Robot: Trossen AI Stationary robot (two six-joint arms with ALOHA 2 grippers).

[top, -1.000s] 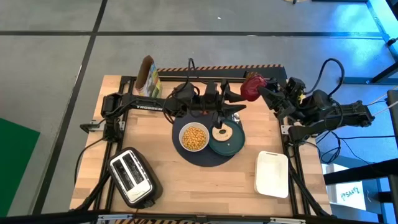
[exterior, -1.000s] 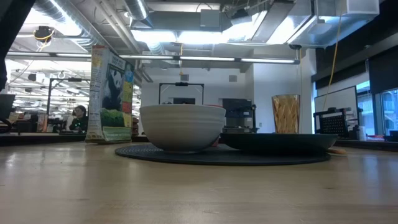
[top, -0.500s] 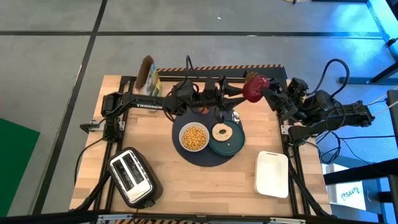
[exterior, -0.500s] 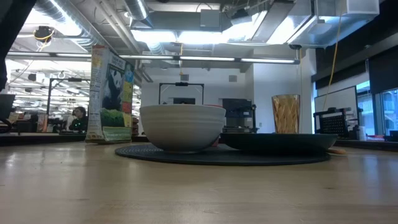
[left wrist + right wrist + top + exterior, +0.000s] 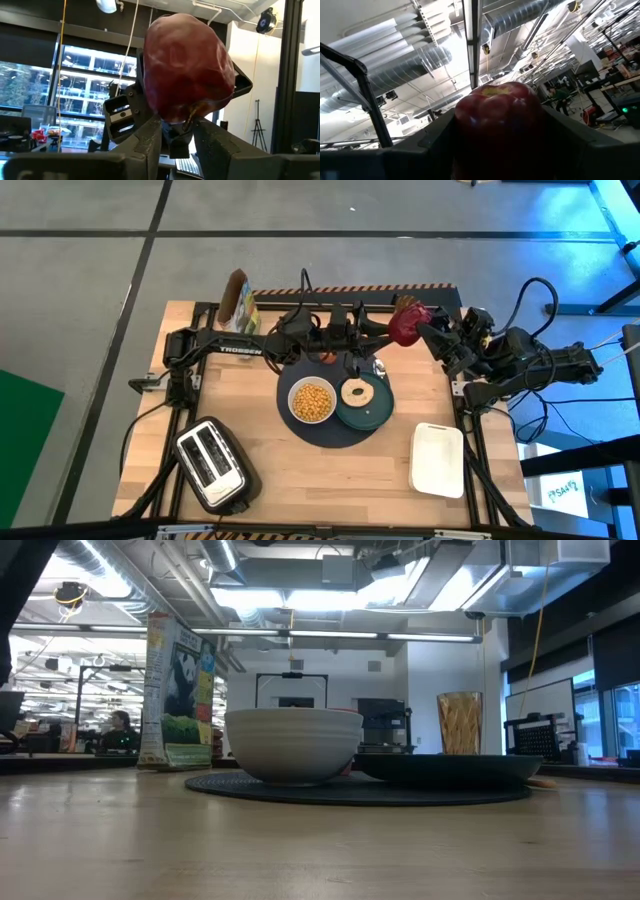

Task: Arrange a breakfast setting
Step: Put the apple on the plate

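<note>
A white bowl (image 5: 311, 401) of yellow cereal and a teal plate (image 5: 366, 416) with a toasted ring (image 5: 357, 392) stand on the round dark-grey mat (image 5: 330, 436). A small orange cup (image 5: 328, 357) and a spoon (image 5: 378, 367) lie on the mat's far side. My right gripper (image 5: 418, 326) is shut on a dark-red fruit (image 5: 405, 323) above the table's far side. My left gripper (image 5: 388, 329) is open, its fingertips (image 5: 152, 135) on either side of the fruit's (image 5: 187, 67) lower end. I cannot tell whether they touch it. My right gripper pinches the dark-red fruit's two opposite sides (image 5: 465, 125) between its two fingers (image 5: 432, 137). The fingers come at it from the table's right. The fruit is lifted clear of the table.
A cereal box (image 5: 238, 305) stands at the far left and shows in the low view (image 5: 180, 690). A silver toaster (image 5: 211, 463) sits at the near left. A white rectangular tray (image 5: 438, 459) lies at the near right. Bare wood lies along the near edge.
My left gripper has gone toward the table's far edge and right, up to the fruit in my right gripper. It no longer covers the orange cup and spoon. The fruit has stayed about where it was.
</note>
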